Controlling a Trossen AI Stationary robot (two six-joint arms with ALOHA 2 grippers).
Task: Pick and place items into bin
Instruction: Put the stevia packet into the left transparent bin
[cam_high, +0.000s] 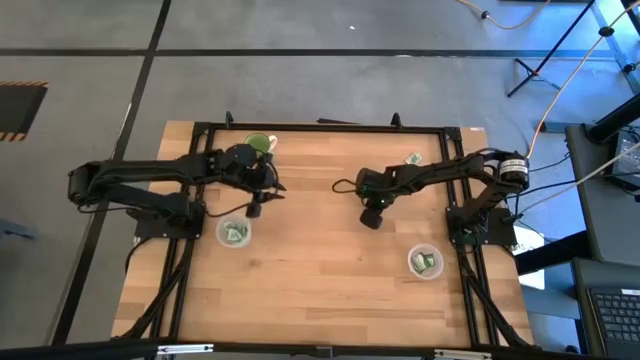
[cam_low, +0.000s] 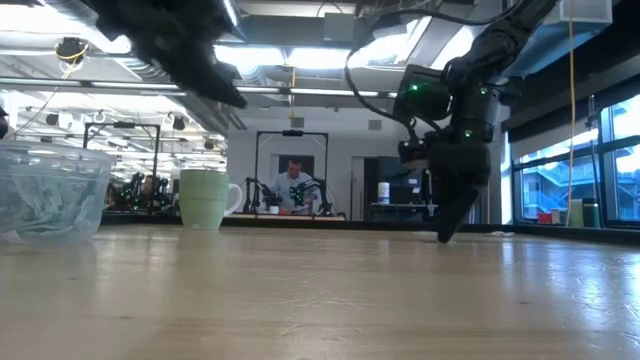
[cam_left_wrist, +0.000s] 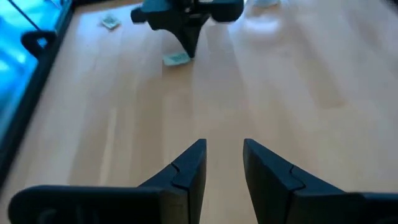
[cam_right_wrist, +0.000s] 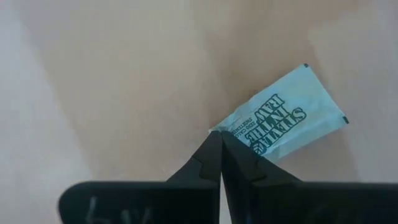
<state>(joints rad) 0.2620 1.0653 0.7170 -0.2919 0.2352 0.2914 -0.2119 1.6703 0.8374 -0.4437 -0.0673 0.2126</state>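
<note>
1. Packets are spread over the wooden counter: one lies flat beneath the right gripper, its green lettering visible in the right wrist view.
2. The right gripper's fingers are pressed together, their tips meeting at the near corner of that packet — whether the wrapper is pinched between them cannot be told.
3. In the low view the right gripper points straight down, its tip at the counter surface.
4. Another packet is seen alone near the counter's far edge, on the right arm's side.
5. More packets are held in two clear tubs — one near the left arm, the other near the right arm's base.
6. The left gripper is held above bare wood with a narrow gap between its fingers; nothing is gripped.
7. A light-green mug stands at the far edge, just beyond the left arm.
</note>
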